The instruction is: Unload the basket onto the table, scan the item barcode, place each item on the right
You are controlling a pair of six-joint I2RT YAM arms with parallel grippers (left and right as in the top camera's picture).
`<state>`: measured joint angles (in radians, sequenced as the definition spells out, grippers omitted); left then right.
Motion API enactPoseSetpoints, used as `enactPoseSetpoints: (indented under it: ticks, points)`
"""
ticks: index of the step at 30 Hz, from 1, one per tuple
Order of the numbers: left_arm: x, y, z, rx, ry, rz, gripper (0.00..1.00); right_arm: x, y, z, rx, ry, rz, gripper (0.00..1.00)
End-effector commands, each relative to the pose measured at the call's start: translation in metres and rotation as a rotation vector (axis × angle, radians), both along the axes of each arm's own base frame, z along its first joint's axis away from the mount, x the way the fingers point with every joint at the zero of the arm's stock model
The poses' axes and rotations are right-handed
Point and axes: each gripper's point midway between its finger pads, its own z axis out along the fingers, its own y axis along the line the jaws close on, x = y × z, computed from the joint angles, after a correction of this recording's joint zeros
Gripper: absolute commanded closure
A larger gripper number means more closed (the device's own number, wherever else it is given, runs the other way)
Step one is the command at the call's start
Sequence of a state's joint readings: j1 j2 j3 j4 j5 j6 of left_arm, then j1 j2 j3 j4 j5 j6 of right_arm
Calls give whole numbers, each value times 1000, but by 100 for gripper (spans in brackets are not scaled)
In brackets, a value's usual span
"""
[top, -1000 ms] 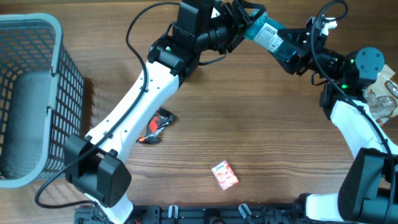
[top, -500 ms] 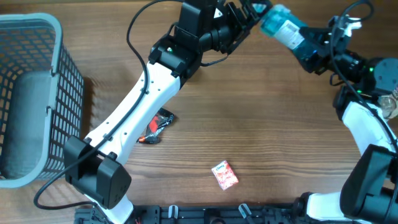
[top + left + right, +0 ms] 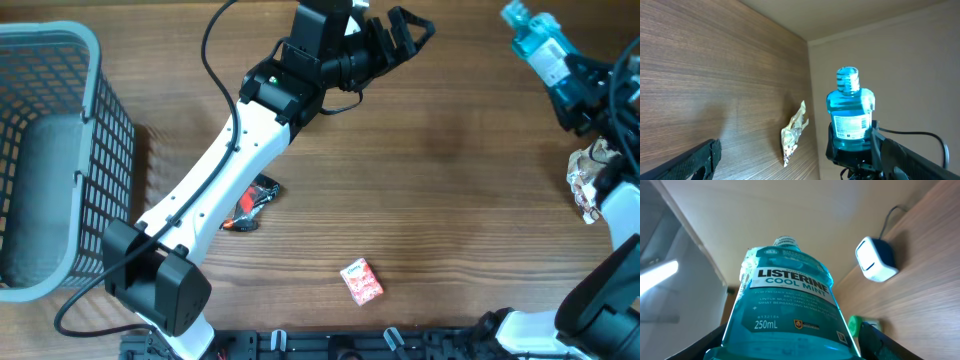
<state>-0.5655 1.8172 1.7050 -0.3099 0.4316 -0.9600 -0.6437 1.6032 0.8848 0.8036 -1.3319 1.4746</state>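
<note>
Mouthwash bottle (image 3: 540, 48): one, gripped by the right claw (image 3: 572, 85); one basket (image 3: 50, 38).

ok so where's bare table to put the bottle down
Widest bare wood lies mid-table, bordered by the left arm, the red box and the crumpled wrapper. A narrower strip runs between the basket and that arm. The right edge is crowded with the right arm, its bottle and the wrapper.

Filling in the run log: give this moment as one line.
left pincer: open, empty | right pincer: gripping mouthwash bottle | label: faces left wrist camera
</note>
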Motion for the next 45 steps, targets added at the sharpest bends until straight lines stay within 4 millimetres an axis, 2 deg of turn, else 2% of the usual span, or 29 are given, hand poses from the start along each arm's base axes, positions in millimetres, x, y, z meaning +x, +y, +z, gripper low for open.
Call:
enactPoseSetpoints:
  ticks: [1,4,5,7,12,14,16,17,19,21,25,27,29,32,34,36,38,39,41,43,44,45]
  points:
    - [-3,6,26,-7,-74,-2,0,-7,-39,-12,-129,-57,-118,31]
    - [-3,6,26,-7,-74,-2,0,-17,-90,-41,-195,14,-306,31]
    - [-3,6,26,-7,-74,-2,0,-19,-101,-50,-206,46,-352,30]
    - [-3,6,26,-7,-74,-2,0,-27,-131,-79,-261,160,-491,30]
    - [-3,7,26,-6,-75,1,0,-42,-174,-122,-456,352,-702,30]
    - [-2,7,26,-2,-79,4,0,-59,-202,-142,-557,489,-840,30]
    - [6,15,22,71,-146,37,0,-71,-218,-150,-607,565,-926,30]
    - [17,29,13,168,-192,103,0,-77,-226,-153,-628,601,-968,30]
    - [36,72,-13,424,-225,280,0,-86,-239,-165,-659,667,-1029,31]
    - [39,92,-22,562,-252,317,0,-92,-245,-182,-672,726,-1048,30]
    - [47,120,-24,749,-322,377,0,-95,-241,-229,-655,822,-982,30]
    - [55,145,-20,837,-338,473,0,-97,-239,-238,-650,843,-968,25]
    - [60,164,-16,867,-336,538,0,-95,-238,-236,-646,830,-957,2]
    - [64,190,-2,857,-334,597,0,-91,-233,-224,-654,793,-934,0]
    - [63,206,13,849,-348,630,0,-91,-233,-199,-672,749,-959,0]
    - [57,223,36,863,-388,648,0,-92,-231,-152,-708,665,-1005,0]
    - [46,241,57,860,-411,678,0,-95,-221,-115,-744,596,-1023,0]
    - [38,253,66,859,-407,698,0,-91,-208,-93,-811,540,-994,0]
    - [27,270,72,854,-381,724,0,-79,-178,-74,-880,482,-924,1]
    - [18,284,75,831,-344,760,0,-66,-146,-70,-905,463,-831,0]
    - [12,285,75,815,-330,735,0,-53,-118,-71,-943,462,-744,0]
    - [8,282,75,793,-324,698,0,-45,-100,-72,-986,463,-693,0]
